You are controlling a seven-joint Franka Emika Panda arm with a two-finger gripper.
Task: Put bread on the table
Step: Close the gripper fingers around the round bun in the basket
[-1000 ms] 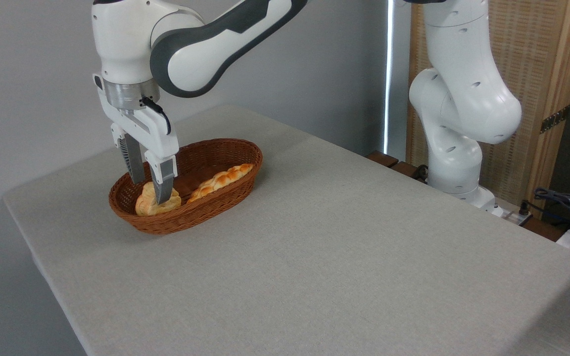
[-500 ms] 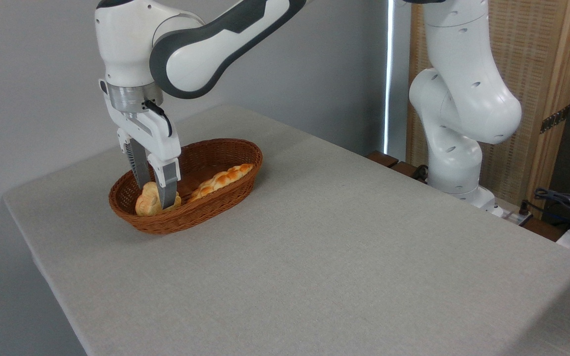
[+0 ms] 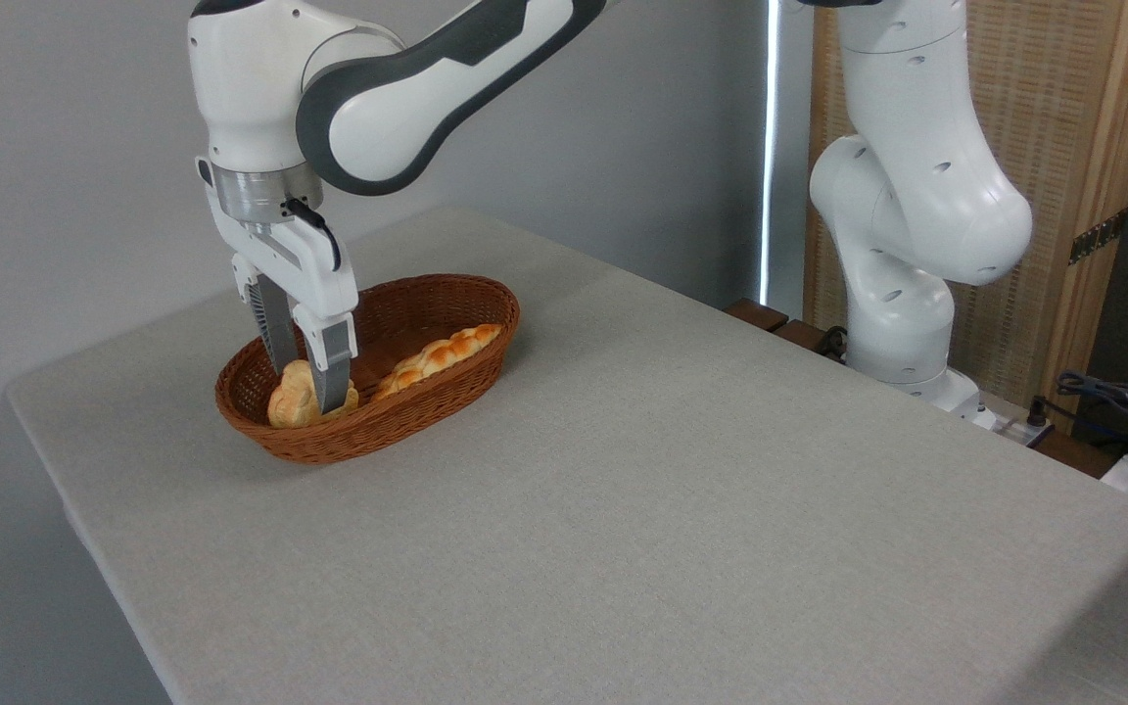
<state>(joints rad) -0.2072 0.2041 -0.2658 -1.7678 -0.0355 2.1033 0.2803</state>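
Compared with one second ago, the gripper (image 3: 307,388) stands a little more to the right; compared with half a second ago, nothing visible has changed, and the arm keeps the same pose.

At the left, the brown wicker basket (image 3: 446,387) sits on the grey-beige surface (image 3: 642,509), near its far left part. Inside the basket, at the left end, lies the bread (image 3: 292,403), a small lumpy golden bun. The jaws come down from above around it: one finger (image 3: 332,367) is in front, at the right side of the bun, and the other finger is behind it, toward the left. The bun is between them, still low in the basket; I cannot tell if it is gripped. The front finger covers the middle part of the bun, and the near wall of the basket hides its lower edge.

To the right of the bun, in the same basket, the long braided loaf (image 3: 439,356) lies diagonally, its far end resting near the rim.

Further right, the white base (image 3: 902,294) of the arm stands beside the surface. The top of the arm is cut off by the upper border. At the far right edge some dark cables (image 3: 1122,399) are seen, too small to read clearly.
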